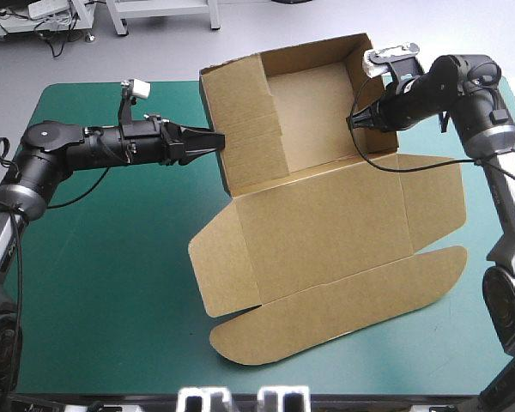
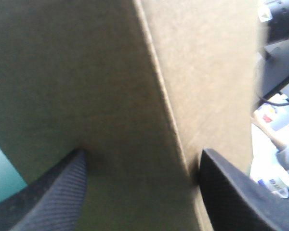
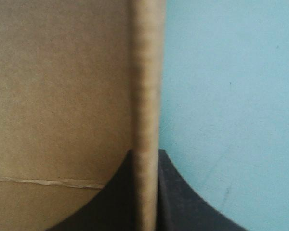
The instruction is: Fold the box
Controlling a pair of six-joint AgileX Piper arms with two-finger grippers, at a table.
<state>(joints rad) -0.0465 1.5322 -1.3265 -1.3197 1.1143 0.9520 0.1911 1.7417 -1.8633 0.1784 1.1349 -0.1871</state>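
The right wall of the box (image 1: 326, 215) is clamped by the right pincer (image 1: 353, 121). The left wall is touched from outside by the left pincer (image 1: 221, 141), whose fingers are held apart.

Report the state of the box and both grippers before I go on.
box: open tray, walls raised
lid: flat on the teal-green cover
left gripper: fingers open, against the outside of the left wall
right gripper: fingers shut on the right wall
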